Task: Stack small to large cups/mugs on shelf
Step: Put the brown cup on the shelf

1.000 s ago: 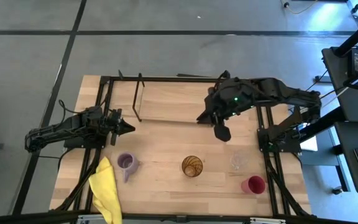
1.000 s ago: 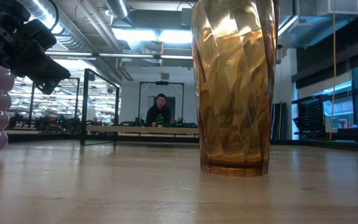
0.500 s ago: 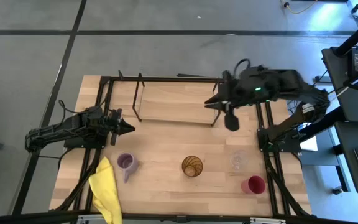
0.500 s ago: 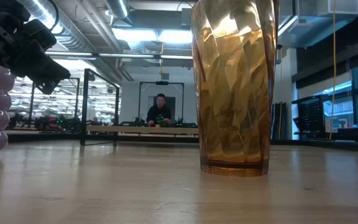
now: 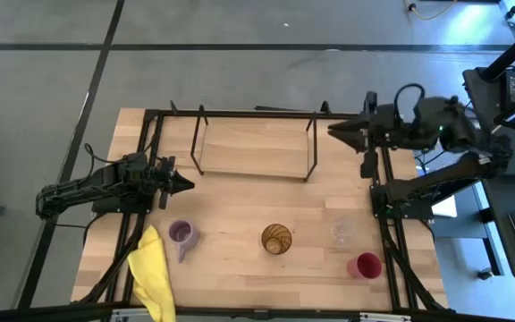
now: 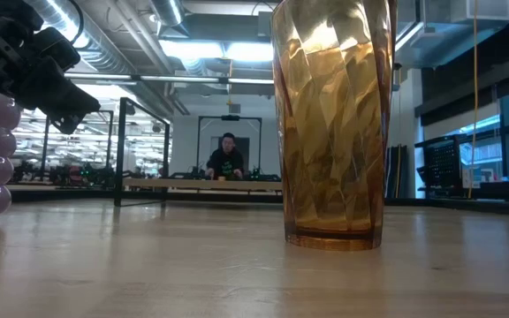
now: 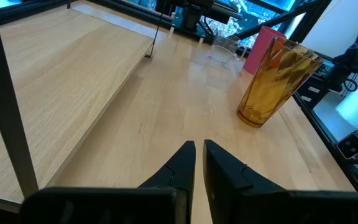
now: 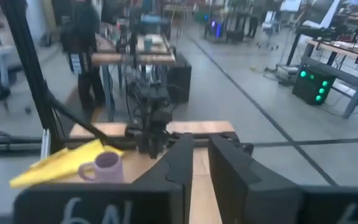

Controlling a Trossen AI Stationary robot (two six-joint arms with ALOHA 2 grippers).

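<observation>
Right pincer (image 5: 340, 131) is up at the tabletop's (image 5: 240, 219) far right edge, just past the shelf's (image 5: 253, 148) right end, fingers nearly together and holding nothing. Left pincer (image 5: 184, 184) sits off the shelf's left front corner, fingers together too, empty. All four cups are in a row on the tabletop well in front of both pincers: purple mug (image 5: 182, 234) nearest the left one, then amber tumbler (image 5: 276, 240), clear glass (image 5: 342, 232), red cup (image 5: 365, 266). Yellow cloth (image 5: 153, 273) lies beside the mug.

Four cups stand near the table's (image 5: 240, 201) front edge (purple mug (image 5: 181, 233), amber tumbler (image 5: 276, 239), clear glass (image 5: 342, 232), red cup (image 5: 366, 265)); the shelf (image 5: 253, 147) holds none.
</observation>
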